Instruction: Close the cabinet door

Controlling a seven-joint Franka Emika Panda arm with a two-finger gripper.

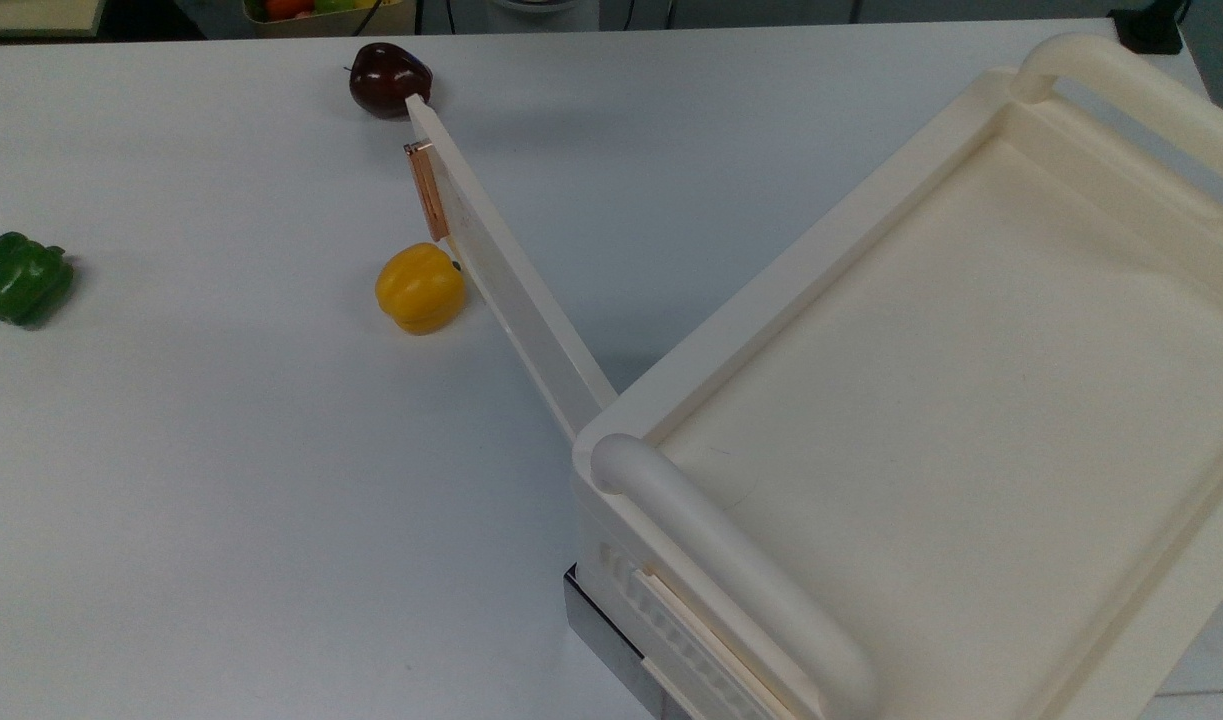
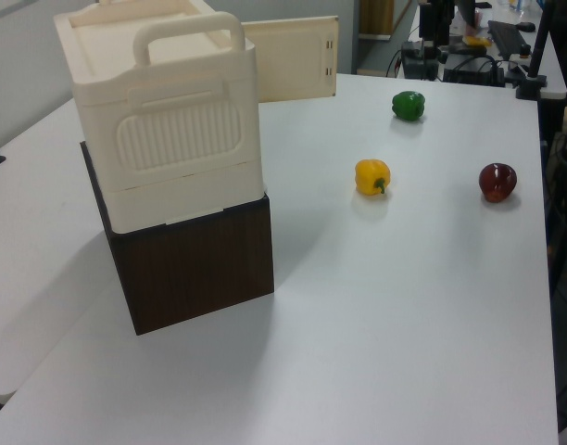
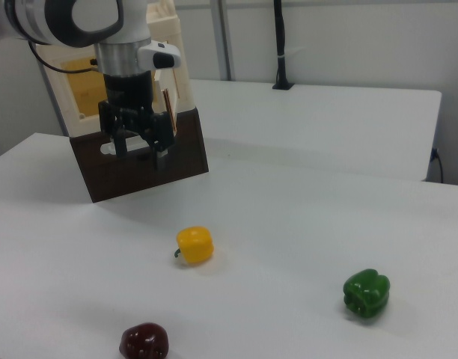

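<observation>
One white table (image 1: 221, 480) under three fruits, cabinet (image 1: 931, 400) door (image 1: 511, 290) ajar, claw (image 3: 141, 155) spread wide above

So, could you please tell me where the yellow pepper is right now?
In the top view the yellow pepper lies on the white table, just left of the open cabinet door, below its copper handle.

The cabinet (image 1: 931, 400) ran off the top view's right and bottom edges; in the right view the gripper (image 3: 139, 153) hid part of the cabinet door (image 3: 169, 112).
</observation>
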